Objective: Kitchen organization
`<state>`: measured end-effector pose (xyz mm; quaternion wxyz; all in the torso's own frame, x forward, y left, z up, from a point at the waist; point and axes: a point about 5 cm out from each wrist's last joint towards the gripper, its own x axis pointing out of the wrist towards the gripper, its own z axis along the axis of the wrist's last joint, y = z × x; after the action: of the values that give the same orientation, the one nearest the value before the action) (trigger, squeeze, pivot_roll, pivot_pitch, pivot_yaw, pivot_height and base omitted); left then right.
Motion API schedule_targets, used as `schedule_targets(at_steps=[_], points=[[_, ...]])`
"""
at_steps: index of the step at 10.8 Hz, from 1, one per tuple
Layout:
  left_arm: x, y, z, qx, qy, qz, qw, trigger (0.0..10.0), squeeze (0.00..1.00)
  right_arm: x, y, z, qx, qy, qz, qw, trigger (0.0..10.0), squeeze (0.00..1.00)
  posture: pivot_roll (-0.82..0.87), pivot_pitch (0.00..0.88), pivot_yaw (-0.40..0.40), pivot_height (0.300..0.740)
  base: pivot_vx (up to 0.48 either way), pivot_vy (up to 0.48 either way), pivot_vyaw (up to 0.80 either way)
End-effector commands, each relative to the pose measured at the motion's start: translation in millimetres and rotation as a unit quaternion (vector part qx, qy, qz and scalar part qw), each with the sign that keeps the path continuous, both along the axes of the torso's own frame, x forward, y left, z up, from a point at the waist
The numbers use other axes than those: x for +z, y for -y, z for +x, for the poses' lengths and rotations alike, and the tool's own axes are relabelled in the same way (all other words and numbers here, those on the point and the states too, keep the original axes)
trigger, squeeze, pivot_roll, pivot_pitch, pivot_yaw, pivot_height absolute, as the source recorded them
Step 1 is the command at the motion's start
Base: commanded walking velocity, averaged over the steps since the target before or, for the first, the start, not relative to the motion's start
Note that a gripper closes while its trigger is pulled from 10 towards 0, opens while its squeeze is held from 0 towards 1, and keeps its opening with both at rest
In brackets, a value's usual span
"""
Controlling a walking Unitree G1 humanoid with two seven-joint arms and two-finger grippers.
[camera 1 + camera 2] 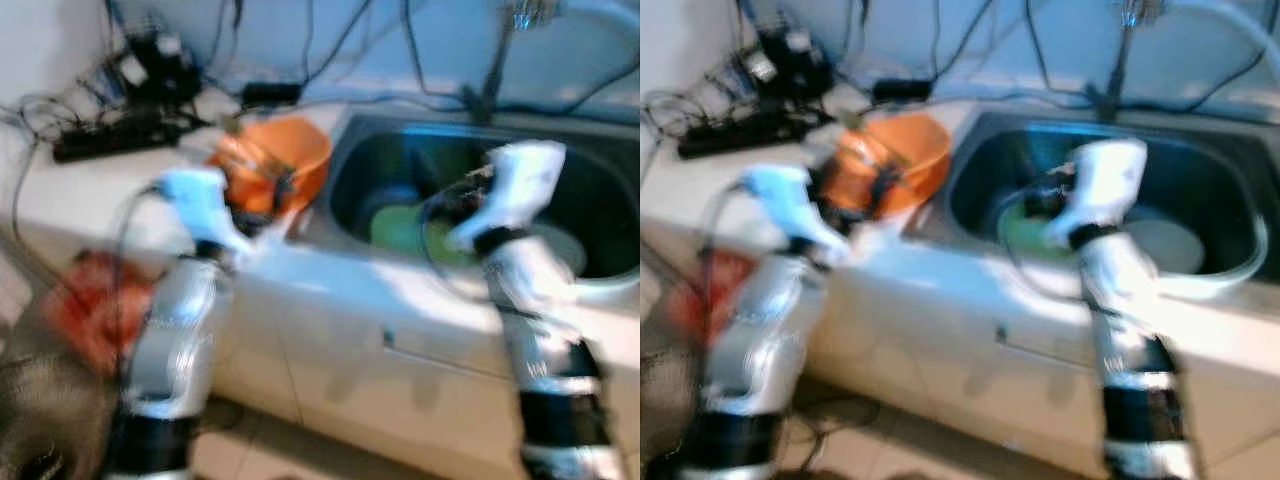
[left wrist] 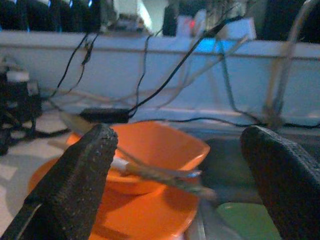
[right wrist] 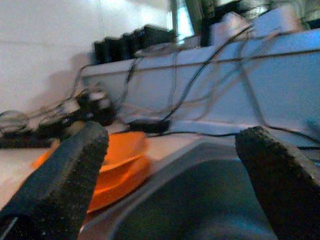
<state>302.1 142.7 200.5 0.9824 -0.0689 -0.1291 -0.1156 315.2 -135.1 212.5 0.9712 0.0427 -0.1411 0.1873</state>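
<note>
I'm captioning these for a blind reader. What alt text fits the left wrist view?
The open left claw points at an orange bowl stacked on an orange plate on a counter beside a sink, a utensil resting in the bowl. Black cables run along the wall behind.

The sink (image 1: 600,190) looks like dull grey metal with a soft sheen, set in a smooth, pale counter (image 1: 340,280). The orange bowl (image 2: 155,150) and the orange plate (image 2: 150,220) under it look like smooth, slightly glossy plastic. The fingers (image 2: 75,190) of the left gripper (image 2: 185,185) and those of the right gripper (image 3: 175,175) are black, matt and finely grained, while the arms (image 1: 175,330) are shiny silver.
</note>
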Motion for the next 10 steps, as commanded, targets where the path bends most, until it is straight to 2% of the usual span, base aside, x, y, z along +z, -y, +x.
schedule_targets(at_steps=[1,3,5,10], points=[[0,6.9,-1.3,-0.011,-0.002,-0.001,1.000,10.0,0.00,3,8.2,0.3,-0.015,0.004,-0.004,1.000,10.0,0.00,0.09,0.053,0.083,0.740,0.000,0.000,0.00],[-8,5.8,-1.8,-0.002,-0.022,-0.008,1.000,10.0,0.00,3,7.2,0.3,-0.008,0.003,-0.004,1.000,10.0,0.00,0.09,0.056,0.081,0.740,0.000,0.000,0.00],[-15,2.6,2.0,0.007,-0.052,-0.036,0.998,10.0,0.00,4,3.3,-0.3,0.009,0.001,-0.006,1.000,10.0,0.00,0.09,0.056,0.082,0.740,0.000,0.000,0.00],[-16,2.6,11.4,0.004,-0.071,-0.061,0.996,10.0,0.00,4,-7.0,-8.4,0.074,-0.005,-0.011,0.997,10.0,0.00,0.09,0.055,0.085,0.740,0.000,0.000,0.00]])
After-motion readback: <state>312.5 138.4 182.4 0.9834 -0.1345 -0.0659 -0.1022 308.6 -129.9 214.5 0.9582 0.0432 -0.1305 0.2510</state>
